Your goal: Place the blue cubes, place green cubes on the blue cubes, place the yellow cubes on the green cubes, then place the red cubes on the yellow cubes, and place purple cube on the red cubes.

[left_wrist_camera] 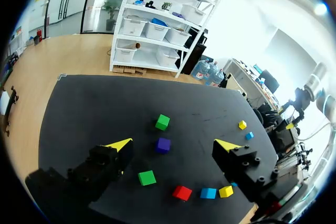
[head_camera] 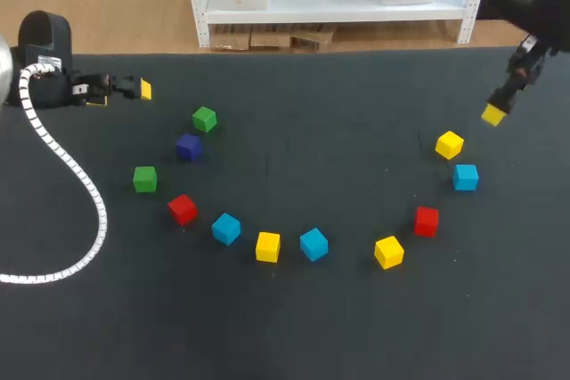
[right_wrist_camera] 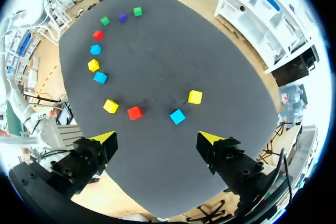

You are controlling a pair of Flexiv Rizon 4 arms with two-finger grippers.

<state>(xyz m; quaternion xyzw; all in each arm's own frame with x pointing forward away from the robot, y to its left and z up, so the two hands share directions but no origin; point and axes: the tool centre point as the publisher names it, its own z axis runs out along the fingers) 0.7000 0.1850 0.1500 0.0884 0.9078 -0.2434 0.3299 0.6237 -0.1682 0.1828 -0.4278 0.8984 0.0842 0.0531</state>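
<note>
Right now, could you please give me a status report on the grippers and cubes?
Left gripper open, empty. Right gripper open, empty. Blue cubes loose on the table, nothing stacked yet. No obstruction seen.

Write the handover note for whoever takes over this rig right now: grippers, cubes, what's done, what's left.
Left gripper: open, empty, at the table's far left edge.
Right gripper: open, empty, up over the table's far right side.
Cubes lie singly in an arc: three blue cubes, two green cubes, three yellow cubes, two red cubes, one purple cube.
Done: nothing stacked yet.
Left: every layer, starting with gathering the blue cubes.
</note>
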